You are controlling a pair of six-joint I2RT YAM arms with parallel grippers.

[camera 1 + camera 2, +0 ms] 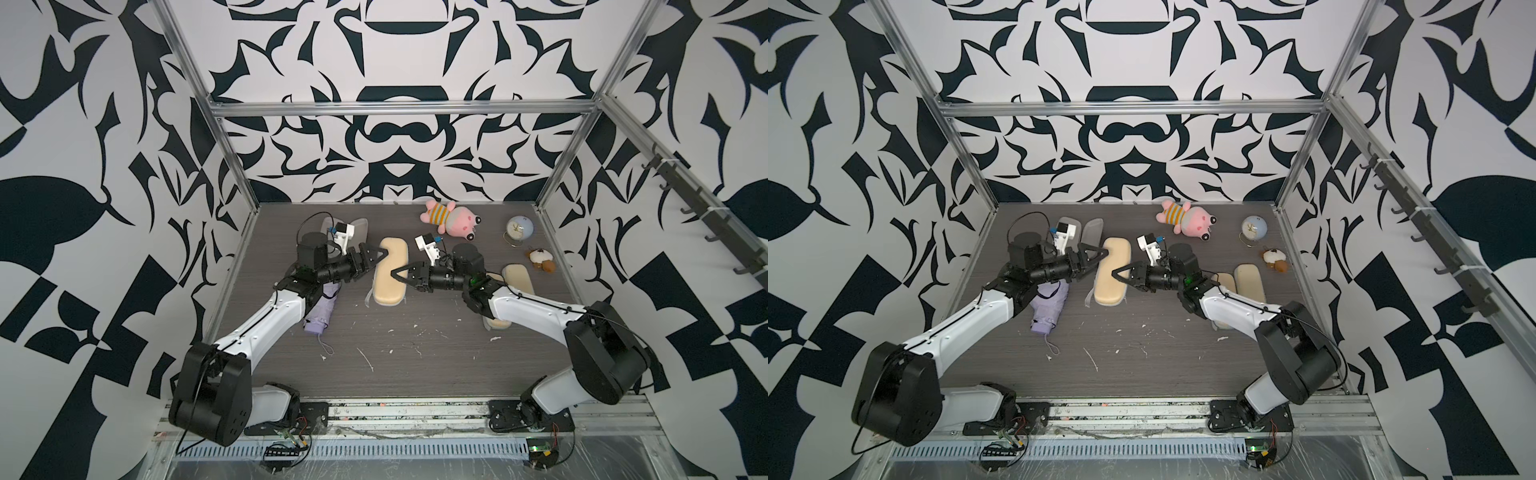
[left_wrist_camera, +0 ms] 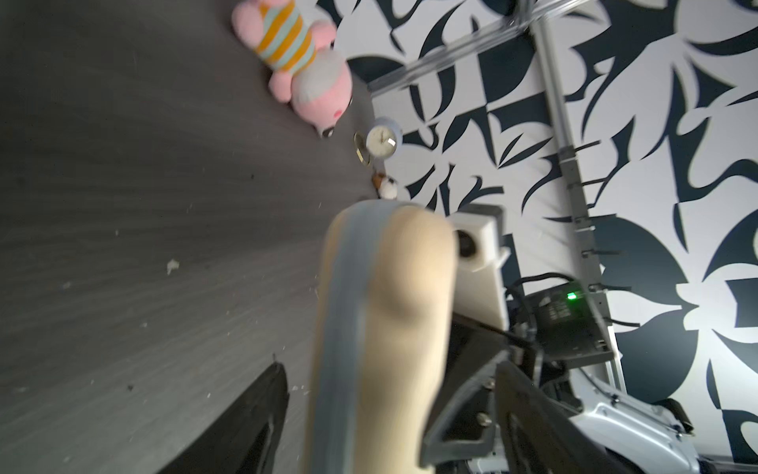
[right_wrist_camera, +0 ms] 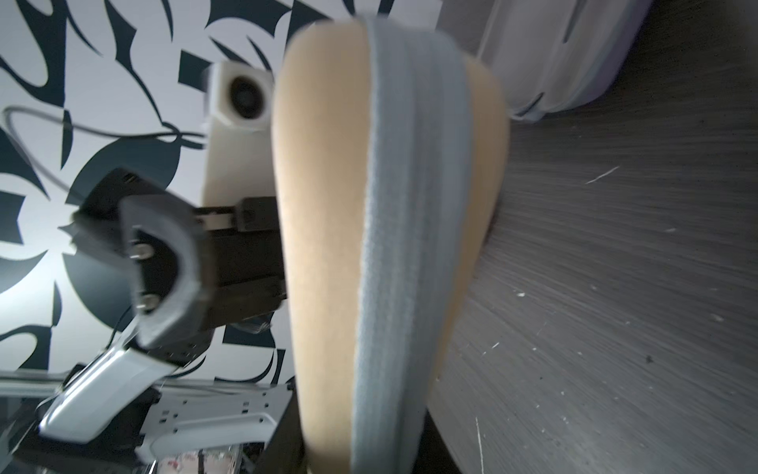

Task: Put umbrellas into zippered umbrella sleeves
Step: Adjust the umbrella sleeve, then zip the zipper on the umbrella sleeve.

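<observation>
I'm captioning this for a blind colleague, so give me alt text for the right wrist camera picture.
A beige umbrella sleeve, its grey zip band facing the camera, fills this blurry close-up. Behind it are a dark wood-grain table flecked with white, the left arm reaching in, and part of a pale, lavender-edged sleeve.

Soft, even light; the beige sleeve point(image 2: 410, 287) blurs in both wrist views.

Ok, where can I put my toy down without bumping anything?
The bare front of the table, between the left arm and right arm, in front of the beige sleeve: only crumbs there. Crowded: the left by the lavender umbrella, the back right by the pink plush and clock.
</observation>
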